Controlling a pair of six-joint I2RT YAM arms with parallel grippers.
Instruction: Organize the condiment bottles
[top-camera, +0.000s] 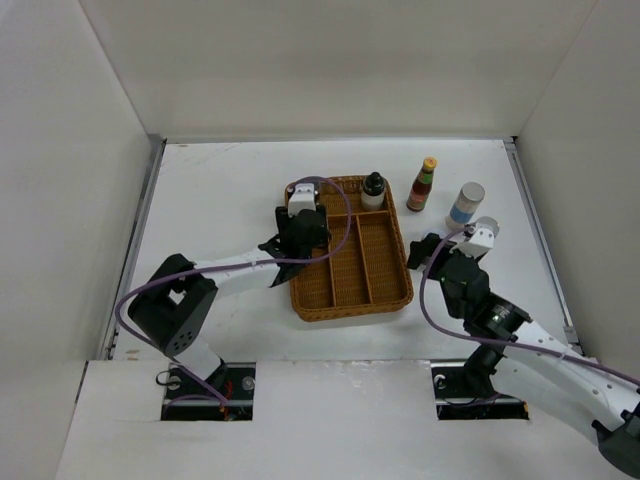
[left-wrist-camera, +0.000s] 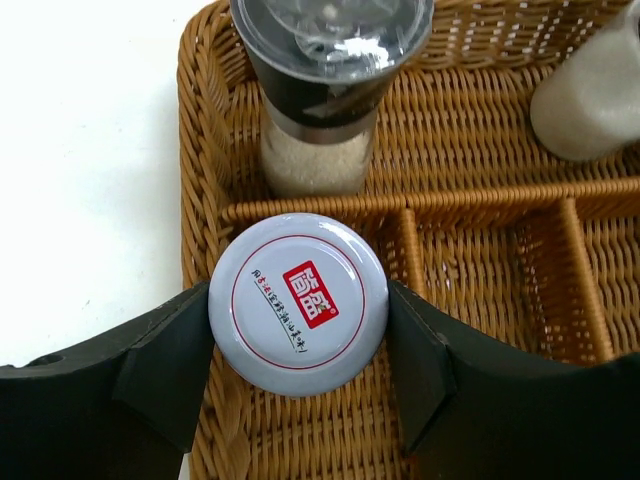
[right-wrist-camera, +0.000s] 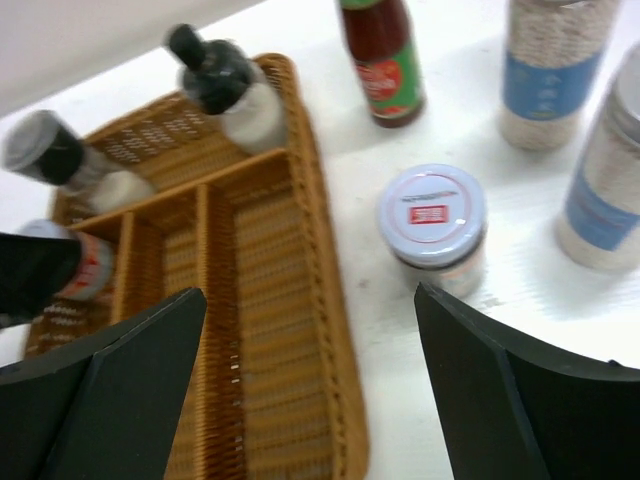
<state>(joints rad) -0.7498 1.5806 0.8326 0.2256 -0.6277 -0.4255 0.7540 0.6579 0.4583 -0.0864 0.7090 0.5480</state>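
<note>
My left gripper (left-wrist-camera: 298, 310) is shut on a short jar with a white, red-printed lid (left-wrist-camera: 298, 303), holding it in the left front compartment of the wicker tray (left-wrist-camera: 480, 190). Behind it in the tray stand the grey-capped shaker (left-wrist-camera: 320, 90) and the black-capped bottle (right-wrist-camera: 225, 85). My right gripper (right-wrist-camera: 310, 300) is open over the tray's right rim. A second white-lidded jar (right-wrist-camera: 432, 225) sits on the table just ahead of its right finger. The slim red bottle (right-wrist-camera: 383, 60) and two white blue-labelled bottles (right-wrist-camera: 550, 70) (right-wrist-camera: 605, 190) stand further right.
In the top view the tray (top-camera: 350, 295) lies mid-table, and its middle and right long compartments hold nothing. White walls enclose the table (top-camera: 220, 190) on three sides. The left gripper (top-camera: 298, 235) and right gripper (top-camera: 425, 250) flank the tray.
</note>
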